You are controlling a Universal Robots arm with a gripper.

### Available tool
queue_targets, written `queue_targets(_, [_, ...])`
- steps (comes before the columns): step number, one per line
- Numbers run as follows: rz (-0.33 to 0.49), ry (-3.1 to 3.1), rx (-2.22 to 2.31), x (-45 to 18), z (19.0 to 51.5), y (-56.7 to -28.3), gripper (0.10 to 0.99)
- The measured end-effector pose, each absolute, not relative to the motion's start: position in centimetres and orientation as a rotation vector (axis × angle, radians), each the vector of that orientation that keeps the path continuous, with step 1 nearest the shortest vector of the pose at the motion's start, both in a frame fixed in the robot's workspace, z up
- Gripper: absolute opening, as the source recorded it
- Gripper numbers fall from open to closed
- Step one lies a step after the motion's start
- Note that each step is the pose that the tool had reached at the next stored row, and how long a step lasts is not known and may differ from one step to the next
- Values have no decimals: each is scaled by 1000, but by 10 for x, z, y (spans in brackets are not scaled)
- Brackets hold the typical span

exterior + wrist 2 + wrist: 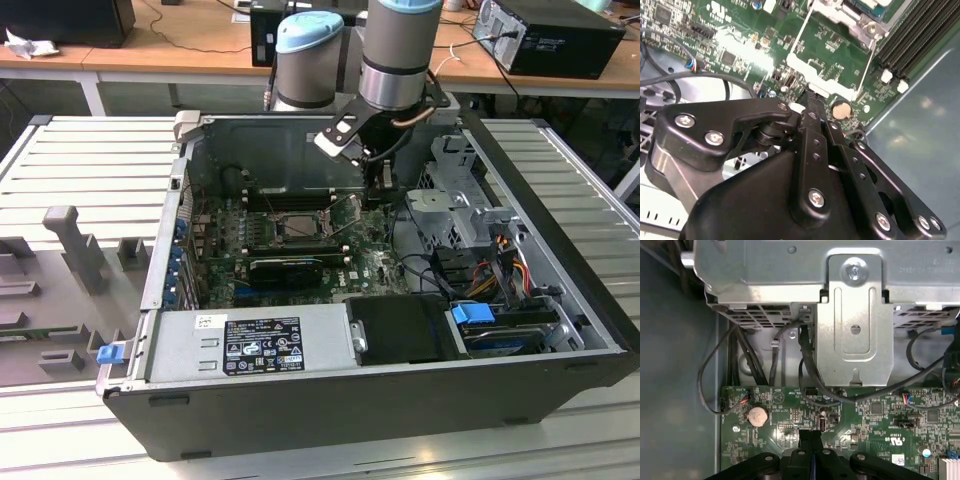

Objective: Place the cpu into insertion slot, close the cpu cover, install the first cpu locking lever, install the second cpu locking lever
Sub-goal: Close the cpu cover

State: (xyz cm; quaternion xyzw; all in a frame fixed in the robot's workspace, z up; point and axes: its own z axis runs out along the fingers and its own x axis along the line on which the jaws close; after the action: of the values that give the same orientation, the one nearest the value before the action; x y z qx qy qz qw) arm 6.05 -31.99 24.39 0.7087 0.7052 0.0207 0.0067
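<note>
cpu [300,226]: reads as a grey square inside the slot [842,16], so probably seated. Can't confirm it's fully down.

Cover [822,75] is swung up off the slot, with green board visible through its cut-out. Its free edge lies on the gripper side of the slot, so closing isn't done yet.

Thin wire levers [345,213] stand raised beside the slot, unlatched. That fits the cover being free to stand open.

Gripper [809,102] sits low over the board, just beside the slot, tip near the cover's free edge. A coin cell [758,415] is close to the tip, on the side away from the slot.

Fingers are pressed together with nothing between them in both wrist views. My read: they're closed on purpose to make one narrow pusher for the cover, not a grasp.

Cables [805,375] run from the drive bracket [855,325], beyond the gripper from the slot and off the tip.
</note>
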Motion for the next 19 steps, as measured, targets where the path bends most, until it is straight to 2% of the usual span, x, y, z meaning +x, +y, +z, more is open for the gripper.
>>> queue_targets(19, [64,2206,2217,44,243,-320,106])
